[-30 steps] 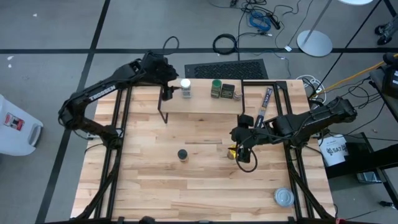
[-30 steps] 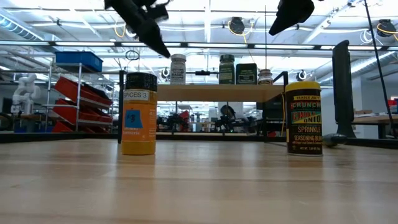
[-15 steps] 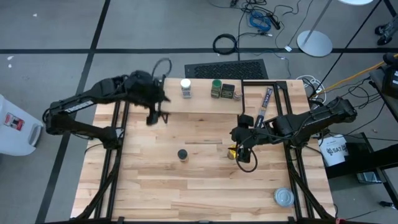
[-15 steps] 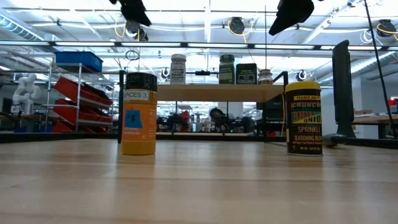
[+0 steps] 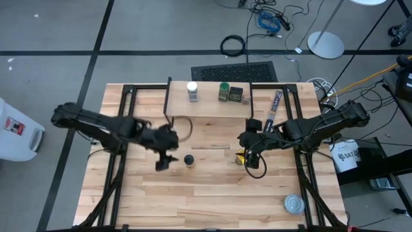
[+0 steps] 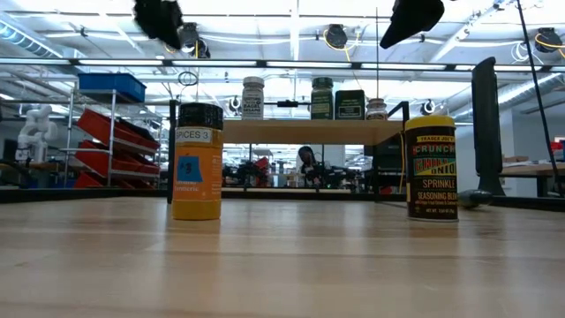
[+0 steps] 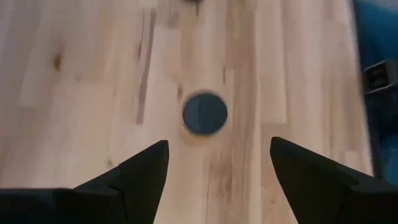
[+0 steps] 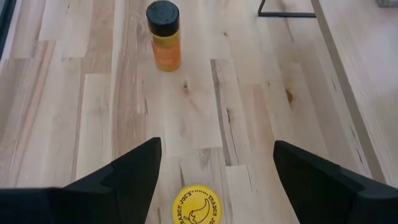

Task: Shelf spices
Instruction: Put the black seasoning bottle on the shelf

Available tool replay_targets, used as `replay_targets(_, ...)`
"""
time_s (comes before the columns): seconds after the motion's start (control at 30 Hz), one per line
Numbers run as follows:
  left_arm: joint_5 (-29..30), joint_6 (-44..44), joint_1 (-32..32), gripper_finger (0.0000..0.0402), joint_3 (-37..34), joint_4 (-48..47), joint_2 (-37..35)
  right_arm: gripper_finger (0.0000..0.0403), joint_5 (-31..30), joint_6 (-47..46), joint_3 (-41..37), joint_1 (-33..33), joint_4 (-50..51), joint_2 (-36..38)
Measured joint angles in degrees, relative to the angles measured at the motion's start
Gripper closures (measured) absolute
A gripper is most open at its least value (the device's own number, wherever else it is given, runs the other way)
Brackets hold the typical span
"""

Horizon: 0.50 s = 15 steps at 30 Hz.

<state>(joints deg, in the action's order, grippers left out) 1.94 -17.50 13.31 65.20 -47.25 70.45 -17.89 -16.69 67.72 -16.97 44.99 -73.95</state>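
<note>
The orange jar with a dark lid (image 5: 188,160) (image 6: 197,161) stands upright on the table. My left gripper (image 5: 163,160) (image 7: 219,142) hovers open just to its left, pointing down, with the lid (image 7: 204,113) ahead between the fingers. My right gripper (image 5: 248,151) (image 8: 217,143) hangs open above the yellow-lidded jar (image 5: 239,158) (image 8: 199,204) (image 6: 432,168). The shelf (image 5: 206,108) (image 6: 309,131) at the far side carries the white-lidded jar (image 5: 192,90), the green-lidded jar (image 5: 223,91), the dark square tin (image 5: 235,95) and a small clear jar (image 5: 245,98).
A long thin dark packet (image 5: 275,106) lies on the table to the right of the shelf. A flat round silver tin (image 5: 293,204) sits near the table's near right corner. Bare wood (image 5: 167,200) spreads along the near side. Black frame rails (image 5: 119,116) run along both table sides.
My left gripper has swung away from the shelf's left end by the white-lidded jar, travelling toward the near edge and ending beside the orange jar. The jars on the shelf and table stand as before.
</note>
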Motion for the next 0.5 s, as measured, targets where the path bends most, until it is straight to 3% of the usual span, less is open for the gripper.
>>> replay_targets(0.27, 12.4, -3.69, 6.01, 0.0111, -2.6, 0.54, 8.18, 0.0105, -0.02, 2.57, 0.0, 0.0, -2.53, 0.0)
replay_targets(0.5, 13.3, -3.19, 7.09, 0.0111, -2.62, 10.64, 12.7, 0.0105, -0.02, 4.34, 0.0, 0.17, -3.26, 0.0)
